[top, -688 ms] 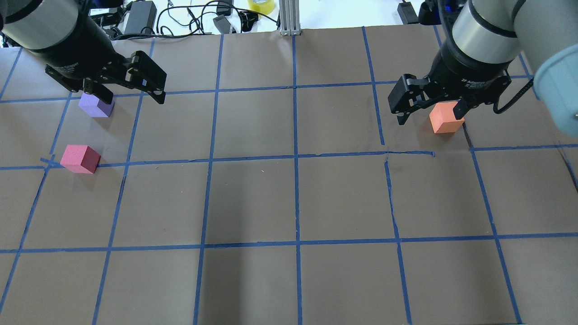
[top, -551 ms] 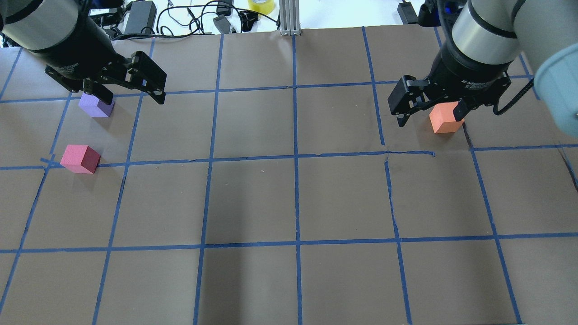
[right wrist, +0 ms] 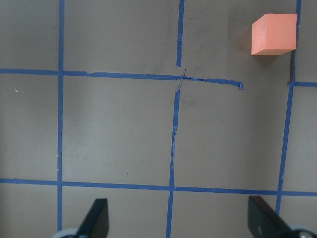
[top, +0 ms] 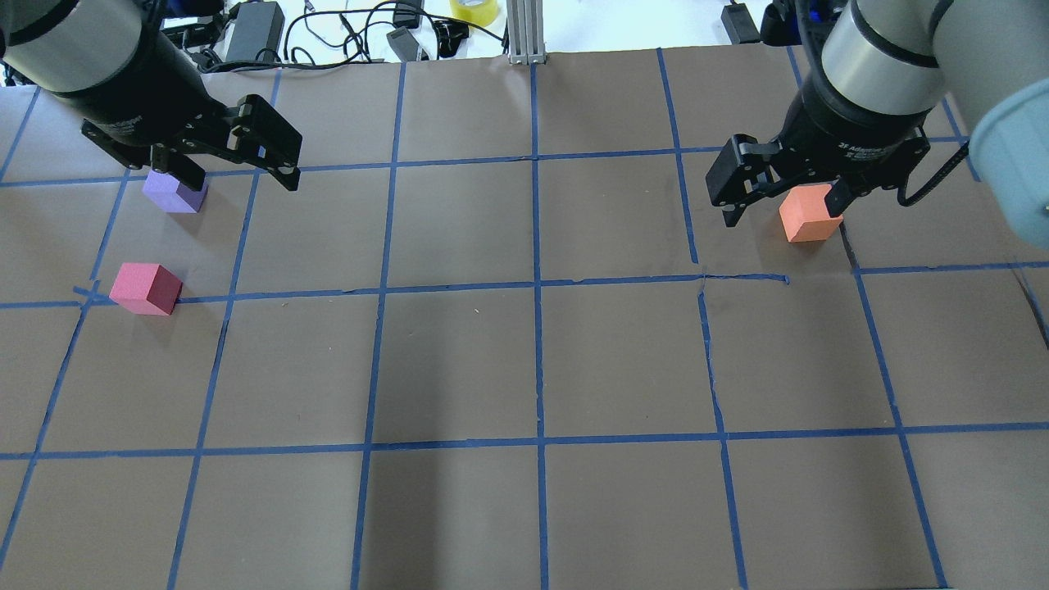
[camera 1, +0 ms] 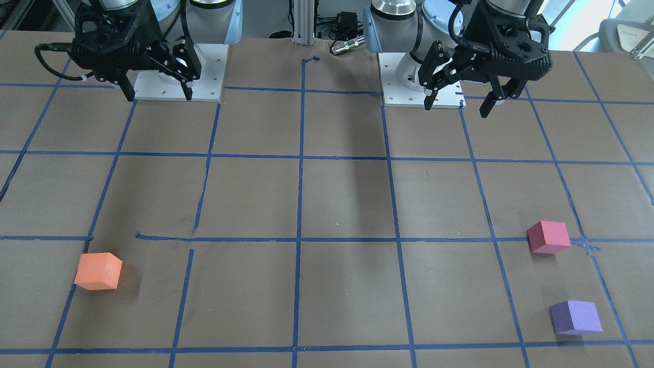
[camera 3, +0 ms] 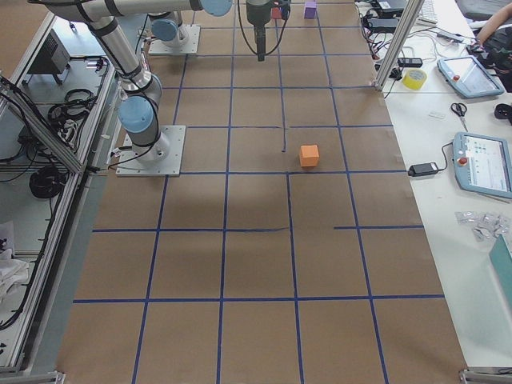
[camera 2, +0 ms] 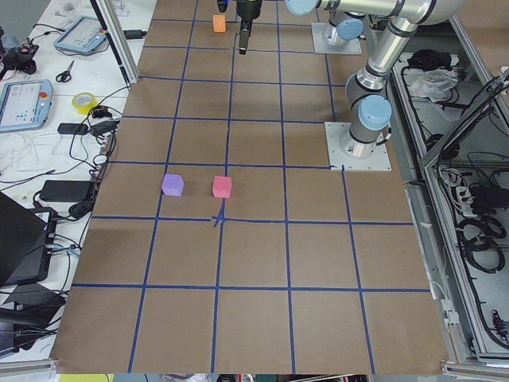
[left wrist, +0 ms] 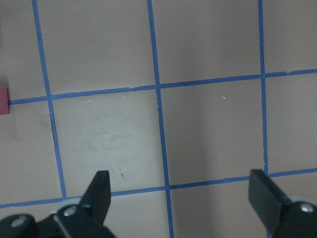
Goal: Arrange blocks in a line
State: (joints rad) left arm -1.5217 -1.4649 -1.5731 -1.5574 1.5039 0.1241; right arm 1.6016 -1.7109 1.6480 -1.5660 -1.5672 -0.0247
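Three foam blocks lie apart on the brown table. The orange block (camera 1: 98, 271) (top: 811, 220) (right wrist: 274, 33) is on my right side. The pinkish-red block (camera 1: 549, 237) (top: 146, 288) and the purple block (camera 1: 576, 317) (top: 174, 194) are on my left side, the purple one farther from my base. My left gripper (camera 1: 456, 107) (top: 243, 182) (left wrist: 182, 191) is open and empty, raised high near its base. My right gripper (camera 1: 159, 96) (top: 783, 215) (right wrist: 178, 213) is open and empty, also raised. Neither touches a block.
Blue tape lines form a grid on the table. The arms' base plates (camera 1: 173, 71) (camera 1: 421, 82) sit at my side. An aluminium post (top: 524, 33), cables, power bricks and a yellow tape roll (top: 474, 8) lie along the far edge.
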